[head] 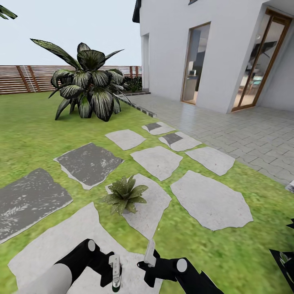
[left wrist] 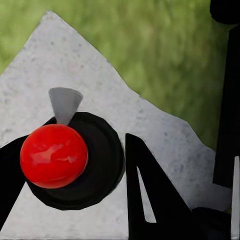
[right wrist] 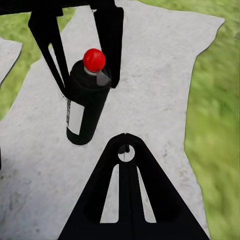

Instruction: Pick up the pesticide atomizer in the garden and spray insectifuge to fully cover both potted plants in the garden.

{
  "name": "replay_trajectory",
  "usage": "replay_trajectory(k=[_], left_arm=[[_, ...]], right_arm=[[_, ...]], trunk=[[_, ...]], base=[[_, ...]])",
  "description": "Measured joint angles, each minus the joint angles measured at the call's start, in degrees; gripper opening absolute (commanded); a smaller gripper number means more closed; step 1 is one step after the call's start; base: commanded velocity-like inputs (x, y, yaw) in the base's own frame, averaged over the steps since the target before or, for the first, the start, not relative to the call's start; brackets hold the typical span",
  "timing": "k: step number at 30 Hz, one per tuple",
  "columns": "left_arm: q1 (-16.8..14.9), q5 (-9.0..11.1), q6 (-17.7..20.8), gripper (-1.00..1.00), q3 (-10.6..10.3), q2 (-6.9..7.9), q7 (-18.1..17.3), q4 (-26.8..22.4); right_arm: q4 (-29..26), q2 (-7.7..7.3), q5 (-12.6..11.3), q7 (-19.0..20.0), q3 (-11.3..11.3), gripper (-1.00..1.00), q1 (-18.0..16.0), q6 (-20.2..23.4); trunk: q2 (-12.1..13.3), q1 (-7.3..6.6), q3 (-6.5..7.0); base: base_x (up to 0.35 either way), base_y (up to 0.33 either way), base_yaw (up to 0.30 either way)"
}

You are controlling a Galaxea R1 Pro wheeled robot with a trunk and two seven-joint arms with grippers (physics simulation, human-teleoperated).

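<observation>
- The left gripper (head: 115, 272) holds the pesticide atomizer (head: 116, 274) low over a pale stepping stone (head: 61, 241), its fingers clamped on either side of the dark bottle. The right wrist view makes this plain: the bottle (right wrist: 87, 102) hangs off the stone between two black fingers, with its red cap (right wrist: 94, 59) uppermost.
- The bottle is kept upright, probably so that the grey nozzle (left wrist: 65, 104) under the cap points outward and not at the ground.
- The right gripper (head: 149, 259) hovers just beside the left one; its fingers (right wrist: 127, 200) appear pressed together with nothing between them. It seems poised near the cap (perhaps to press it, though that is only a guess).
- One potted plant (head: 124, 195) sits just ahead of both grippers, at the edge of another stepping stone (head: 149, 208) in the garden's lawn (head: 32, 134), so the robot looks placed to aim spray at it.
- That plant's pot is hidden beneath its leaves.
- In the head view the atomizer is mostly covered by the gripper, so little more than a pale strip of it can be made out.
- Farther back stand a big striped-leaved plant (head: 87, 83) and the slatted fence (head: 24, 78).
- A dark shape at the lower right edge (head: 286, 259) is cut off and cannot be identified.
</observation>
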Motion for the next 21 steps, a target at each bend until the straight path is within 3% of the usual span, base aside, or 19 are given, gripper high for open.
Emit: replay_trajectory(k=[5,10,11,18,20,21], left_arm=[[0.0,-0.02,0.11,-1.0,-0.05,2.8,0.01,0.02],[0.0,-0.04,0.55,-1.0,-0.11,4.35,0.09,0.03],[0.0,0.0,0.62,-1.0,-0.09,4.65,0.1,0.03],[0.02,0.06,0.95,-1.0,-0.01,6.61,0.72,0.04],[0.02,0.27,1.13,-1.0,0.39,6.99,0.91,0.05],[0.04,0.7,1.36,-1.0,1.56,7.22,1.65,0.09]], right_arm=[[0.0,0.0,0.0,0.0,0.07,-1.0,0.0,0.0],[0.15,-0.28,0.01,0.0,0.03,-1.0,0.0,0.0],[0.16,-0.48,0.01,0.0,0.02,1.0,0.0,0.0],[1.52,-1.54,-0.04,-0.42,-0.26,1.0,0.0,-0.05],[3.93,-1.91,-0.09,-2.44,-0.39,1.0,0.01,-0.11],[5.62,-2.19,-0.2,-5.27,-0.43,1.0,0.01,-0.16]], trunk=[[0.0,0.0,0.0],[0.0,0.0,0.0],[0.0,0.0,0.0],[0.0,0.0,0.0],[0.0,0.0,0.0],[0.0,0.0,0.0]], base=[[0.0,0.0,0.0],[0.0,0.0,0.0],[0.0,0.0,0.0],[0.0,0.0,0.0],[0.0,0.0,0.0],[0.0,0.0,0.0]])
